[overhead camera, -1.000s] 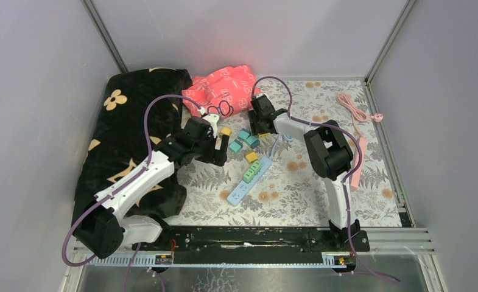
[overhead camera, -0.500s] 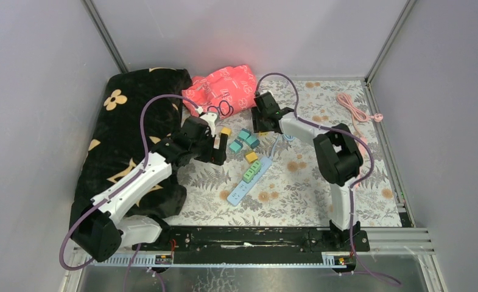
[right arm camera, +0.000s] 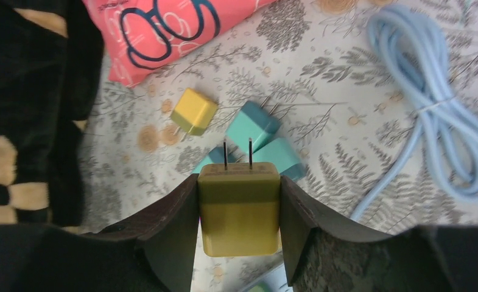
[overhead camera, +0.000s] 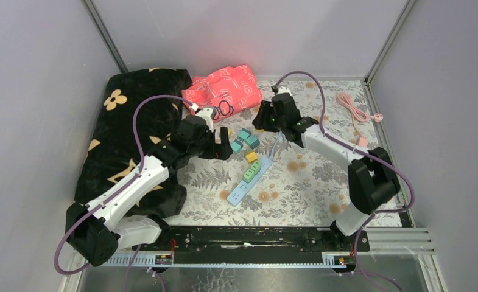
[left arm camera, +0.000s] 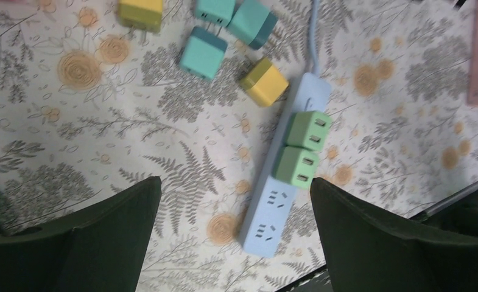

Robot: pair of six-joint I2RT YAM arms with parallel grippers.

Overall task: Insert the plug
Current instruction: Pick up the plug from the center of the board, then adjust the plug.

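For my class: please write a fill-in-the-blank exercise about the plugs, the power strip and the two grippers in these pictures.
1. The plug clamped in the right gripper is ____ in colour.
2. The blue power strip carries ____ green plugs.
3. The left gripper hangs over the strip with its jaws ____.
4. Loose on the tablecloth lie ____ teal plugs.

Missing words: yellow; two; open; three.

right gripper [right arm camera: 239, 185]: clamps olive plug [right arm camera: 239, 213] between both fingers | prongs: point past fingertips | ahead: teal plugs [right arm camera: 253, 129], yellow plug [right arm camera: 193, 111] | right of fingers: blue cable [right arm camera: 434, 115]
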